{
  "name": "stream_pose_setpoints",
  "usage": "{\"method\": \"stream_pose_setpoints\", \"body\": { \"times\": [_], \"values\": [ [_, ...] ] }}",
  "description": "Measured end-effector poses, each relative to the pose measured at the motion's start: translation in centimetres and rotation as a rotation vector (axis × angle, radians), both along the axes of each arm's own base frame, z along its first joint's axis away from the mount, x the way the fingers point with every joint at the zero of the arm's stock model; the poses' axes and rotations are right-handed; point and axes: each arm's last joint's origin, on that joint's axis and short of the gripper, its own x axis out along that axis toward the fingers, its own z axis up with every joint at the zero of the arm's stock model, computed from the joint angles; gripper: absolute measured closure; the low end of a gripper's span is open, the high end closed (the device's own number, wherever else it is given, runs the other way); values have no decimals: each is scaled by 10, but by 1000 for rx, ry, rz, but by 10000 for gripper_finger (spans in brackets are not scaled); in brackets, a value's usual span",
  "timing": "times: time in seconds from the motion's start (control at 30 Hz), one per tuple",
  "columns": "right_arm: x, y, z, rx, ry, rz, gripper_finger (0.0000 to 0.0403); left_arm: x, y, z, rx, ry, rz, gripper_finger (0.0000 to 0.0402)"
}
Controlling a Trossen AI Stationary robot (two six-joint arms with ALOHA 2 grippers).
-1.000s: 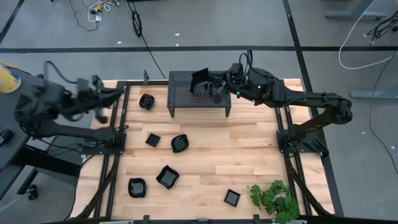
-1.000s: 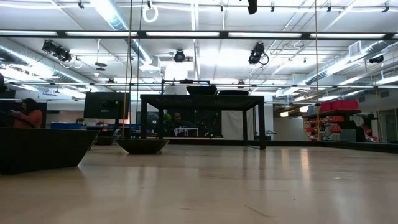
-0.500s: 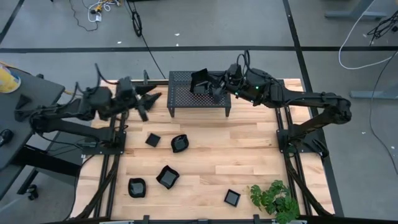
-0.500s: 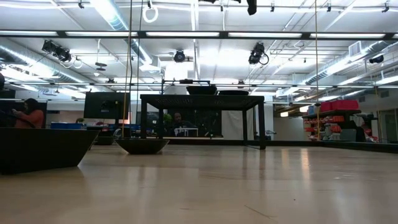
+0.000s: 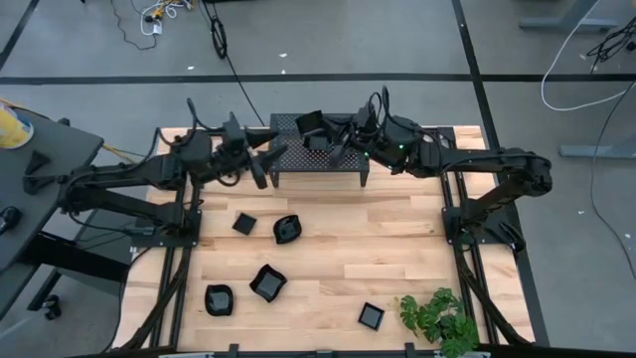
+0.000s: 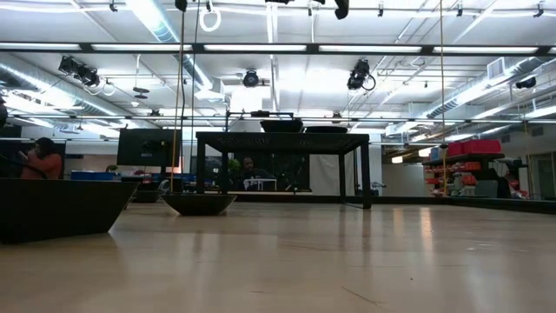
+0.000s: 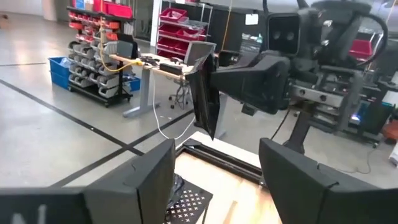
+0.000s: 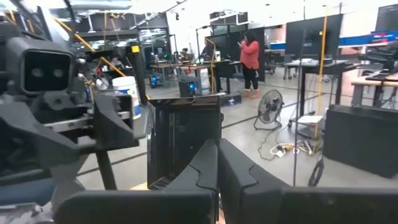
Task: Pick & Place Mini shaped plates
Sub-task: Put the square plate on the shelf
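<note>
The right gripper (image 5: 328, 142) is clamped on one mini plate (image 5: 310, 123), holding it on edge above the perforated stand (image 5: 318, 151). The left gripper (image 5: 266, 162) sits just beside the stand's left end, fingers (image 7: 146, 180) spread apart and holding nothing. Six more plates (image 5: 267, 282) lie on the table (image 5: 397, 249); the low view probably shows two of them.

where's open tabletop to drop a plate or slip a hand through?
Free: the wood right of the rounded plate, from the perforated stand down to the plant. Crowded: the left-centre plates around the wavy plate, and over the stand, where the left pincer faces the right pincer holding a square plate.
</note>
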Motion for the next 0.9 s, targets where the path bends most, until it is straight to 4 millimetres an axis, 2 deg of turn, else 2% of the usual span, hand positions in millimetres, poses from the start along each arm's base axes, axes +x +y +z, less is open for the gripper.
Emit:
{"method": "stream_pose_setpoints", "body": {
  "times": [0.43,0.73,0.9],
  "values": [
    [10,11,-9,-12,30,41,400,23,2,-7,-2,-29,5,181],
    [11,12,-9,-27,40,44,400,25,3,-7,-26,-56,4,182],
    [11,13,-9,-30,41,46,400,25,2,-6,-44,-73,2,201]
  ]
}}
